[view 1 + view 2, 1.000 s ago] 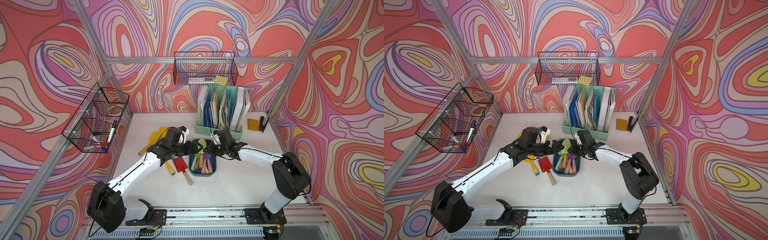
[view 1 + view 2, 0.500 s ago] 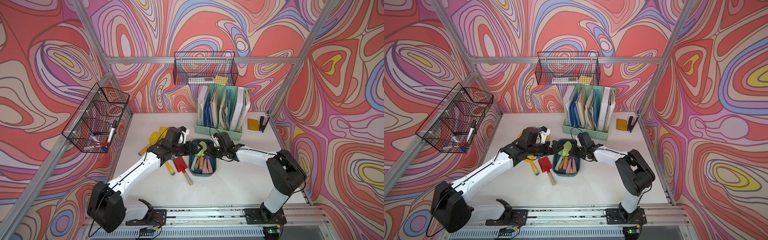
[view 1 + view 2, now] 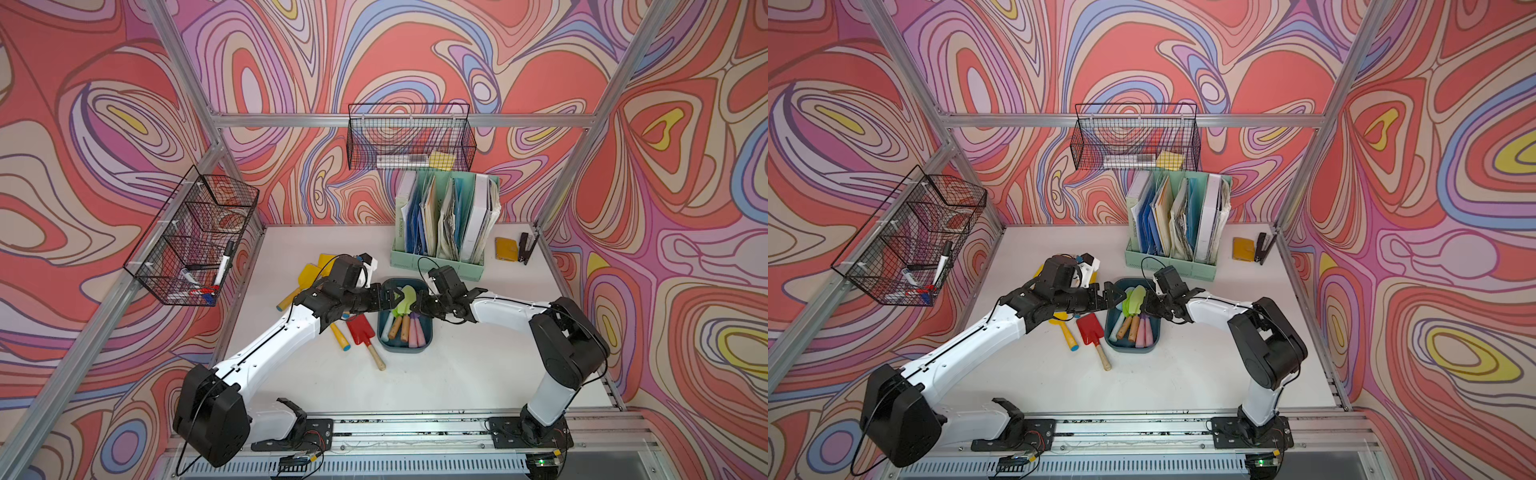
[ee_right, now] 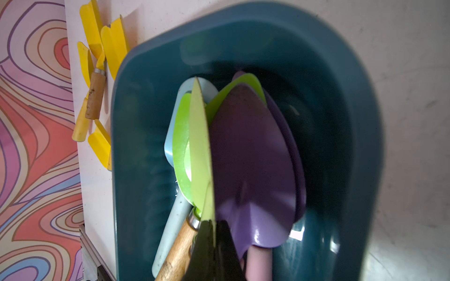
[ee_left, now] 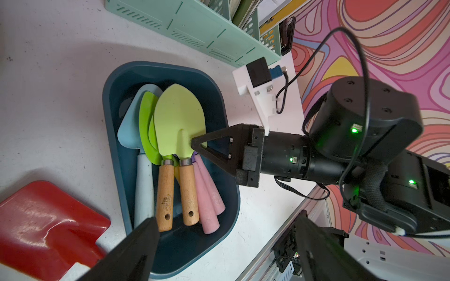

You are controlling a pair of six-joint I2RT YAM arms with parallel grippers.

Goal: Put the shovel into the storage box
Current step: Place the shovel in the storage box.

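Now R end effector [image 5: 194, 144] tight on shovel [image 5: 177, 114], in box [image 5: 190, 245]

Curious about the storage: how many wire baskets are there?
2. Side basket hangs on the side wall, holding markers; back basket hangs above the organiser. None seem hidden.

White arm links [image 3: 270, 343], black joints [image 3: 569, 353], black cable [image 5: 341, 28], green LEDs [image 5: 354, 130], black triangular right hand [image 5: 194, 144].

surface: white table [image 3: 457, 374] | on it: storage box [image 3: 405, 350], red shovel [image 3: 359, 328], yellow shovels [image 3: 309, 276], green file organiser [image 3: 436, 267], stapler [image 3: 525, 248]
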